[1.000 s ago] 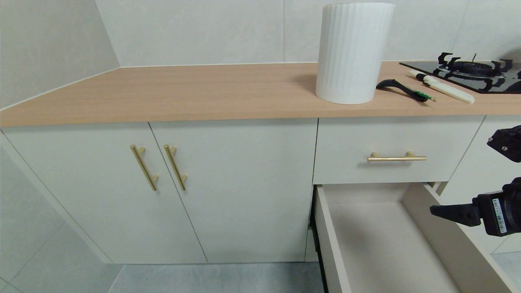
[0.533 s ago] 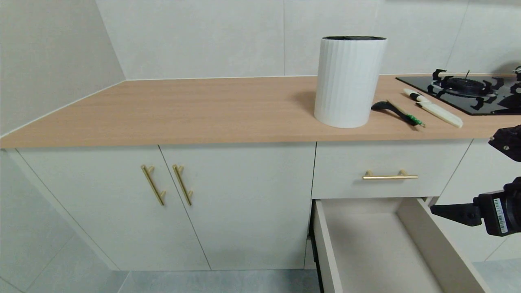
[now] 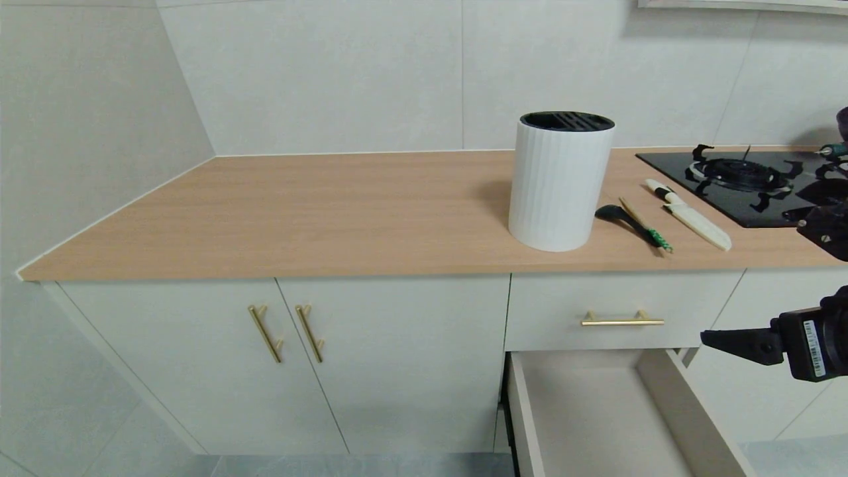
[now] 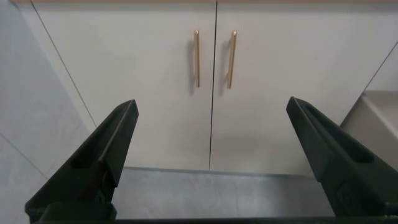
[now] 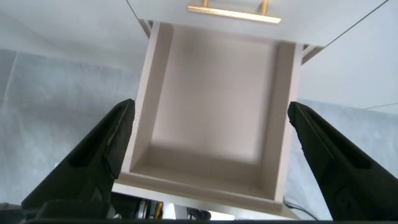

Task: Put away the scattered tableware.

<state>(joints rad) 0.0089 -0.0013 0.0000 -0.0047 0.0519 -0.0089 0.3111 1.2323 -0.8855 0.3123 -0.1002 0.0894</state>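
On the wooden counter (image 3: 344, 218) a black spoon (image 3: 619, 216), a pair of chopsticks with green ends (image 3: 648, 230) and a white knife (image 3: 690, 216) lie beside a tall white ribbed holder (image 3: 560, 185) with a black slotted top. My right gripper (image 5: 210, 109) is open and empty above the open lower drawer (image 5: 214, 134). One of its fingers (image 3: 735, 344) shows at the drawer's right side. My left gripper (image 4: 211, 104) is open and empty too, facing the two cabinet doors with gold handles (image 4: 214, 59).
A black gas hob (image 3: 742, 182) sits at the counter's right end, just behind the knife. The shut upper drawer with a gold handle (image 3: 621, 321) is above the open drawer (image 3: 596, 411). Double cabinet doors (image 3: 285, 331) are to the left. Grey floor lies below.
The head camera has risen, so the whole picture has shifted down and the holder's black top now shows. The tableware and the drawer have not moved.
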